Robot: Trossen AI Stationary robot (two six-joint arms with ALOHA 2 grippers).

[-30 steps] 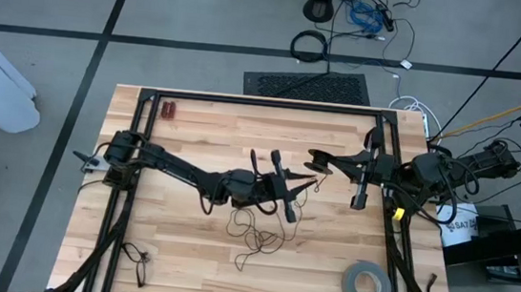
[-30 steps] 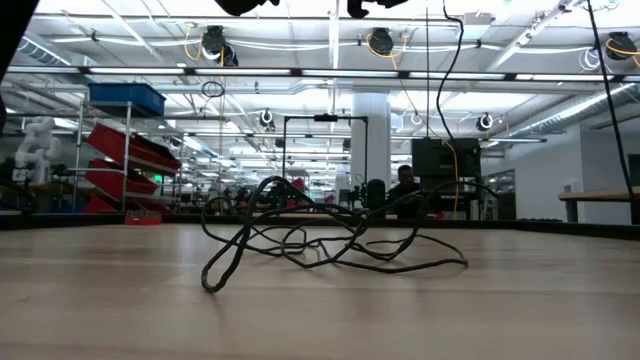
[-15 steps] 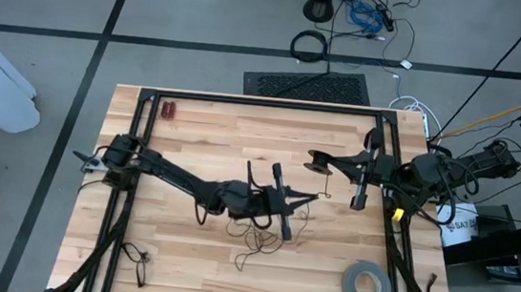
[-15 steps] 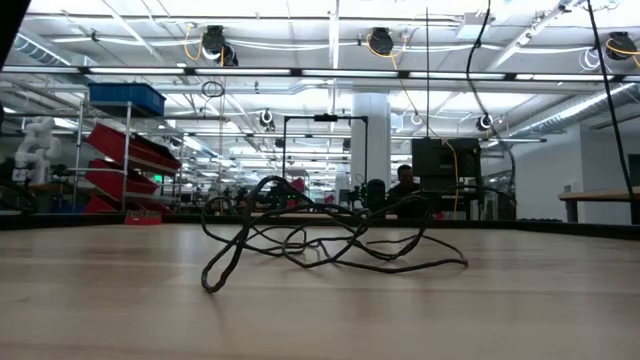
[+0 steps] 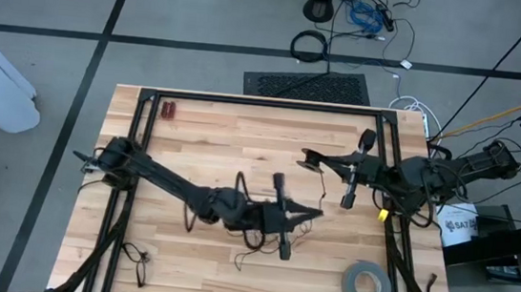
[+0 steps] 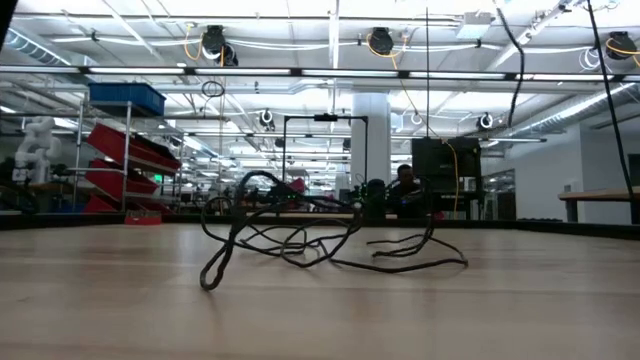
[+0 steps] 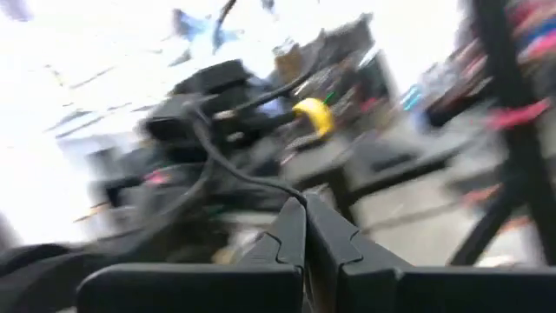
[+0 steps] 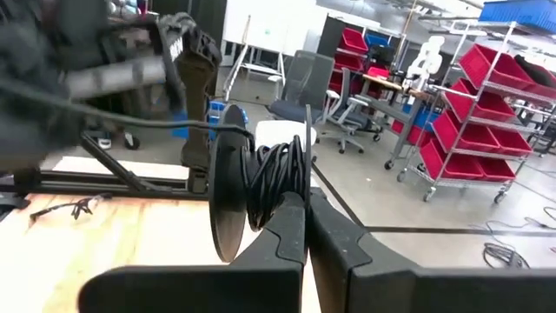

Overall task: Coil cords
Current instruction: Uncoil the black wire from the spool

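Cord (image 6: pixel 300 235) pulled higher on wooden table (image 5: pixel 203 141) (warehouse behind).

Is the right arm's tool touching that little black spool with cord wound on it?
Touching. The right wrist view shows the right tool shut, its fingertips pinching the spool at its lower edge, with no gap between them.

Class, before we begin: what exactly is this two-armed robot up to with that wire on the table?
It is coiling a very thin black cord that lies in loose strands on the wooden table. The left gripper, shut on a strand, is over the tangle at mid-table. The right gripper, also shut, holds a small black spool with cord already wound on it. Much of the cord is not yet coiled.
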